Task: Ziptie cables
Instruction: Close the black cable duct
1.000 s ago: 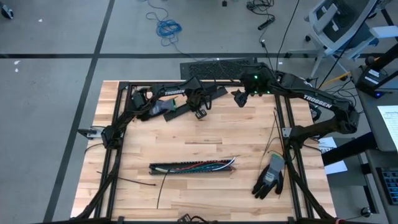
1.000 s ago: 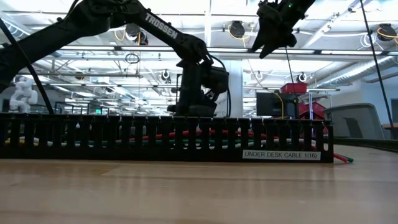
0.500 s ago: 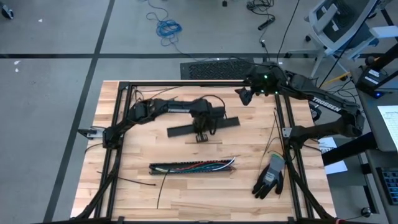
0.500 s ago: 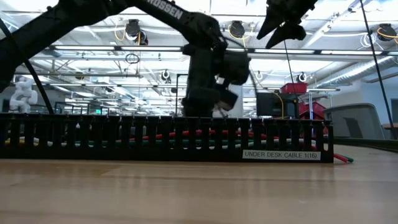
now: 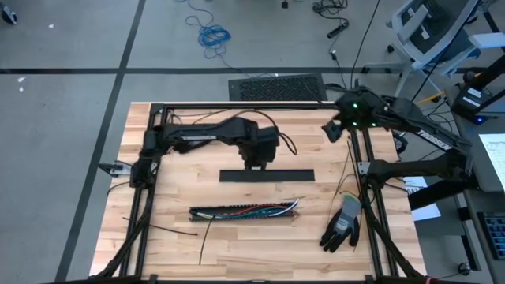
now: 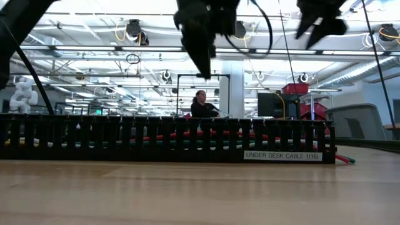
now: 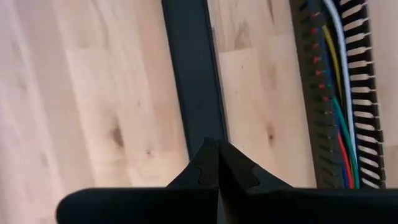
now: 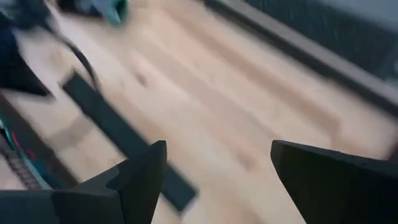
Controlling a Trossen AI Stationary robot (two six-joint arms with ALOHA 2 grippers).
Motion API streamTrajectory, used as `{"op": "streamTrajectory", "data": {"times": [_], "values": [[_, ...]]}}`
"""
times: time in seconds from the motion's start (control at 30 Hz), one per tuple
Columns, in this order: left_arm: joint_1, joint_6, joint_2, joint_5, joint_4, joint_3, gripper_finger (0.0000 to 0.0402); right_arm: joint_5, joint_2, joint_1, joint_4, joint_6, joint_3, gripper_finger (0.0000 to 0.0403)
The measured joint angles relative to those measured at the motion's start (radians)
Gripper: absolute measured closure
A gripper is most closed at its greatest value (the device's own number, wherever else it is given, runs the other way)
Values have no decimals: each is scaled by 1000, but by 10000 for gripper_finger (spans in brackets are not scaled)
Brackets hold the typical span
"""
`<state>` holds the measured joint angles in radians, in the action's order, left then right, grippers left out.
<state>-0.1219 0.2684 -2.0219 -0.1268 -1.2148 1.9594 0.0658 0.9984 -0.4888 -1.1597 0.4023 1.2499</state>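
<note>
The cables (image 5: 252,210), blue, white, yellow, red and green wires, lie inside a black slotted duct (image 5: 207,213) in the table's near middle. They also show in the left wrist view (image 7: 339,93) and the low view (image 6: 187,134). A flat dark strip (image 5: 267,175) lies on the table just beyond the duct. My left gripper (image 5: 259,155) hangs above the strip, shut and empty (image 7: 217,163), well above the table (image 6: 203,59). My right gripper (image 5: 331,131) is open and empty (image 8: 214,180), high over the far right (image 6: 319,25).
A dark glove (image 5: 341,226) lies at the near right. Thin black zip ties lie near the front left (image 5: 170,230) and by the right frame rail (image 5: 348,166). Black frame rails (image 5: 142,189) border the table. A person (image 6: 201,104) sits in the room behind.
My left gripper has risen high. The dark strip has gone with it toward the near edge, turned level, and now lies flat beyond the duct. My right gripper has moved toward the table's right edge.
</note>
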Motion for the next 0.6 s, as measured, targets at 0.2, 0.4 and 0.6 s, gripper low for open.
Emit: {"op": "streamTrajectory", "data": {"times": [0.2,0.4,0.6], "values": [[2,26,72,94,-31,0,401,-47,18,91,-175,59,-62,119],[2,-16,144,112,-9,-12,401,-37,87,247,166,49,-328,121],[-12,-96,251,175,26,-107,402,13,199,281,480,23,-559,135]]}}
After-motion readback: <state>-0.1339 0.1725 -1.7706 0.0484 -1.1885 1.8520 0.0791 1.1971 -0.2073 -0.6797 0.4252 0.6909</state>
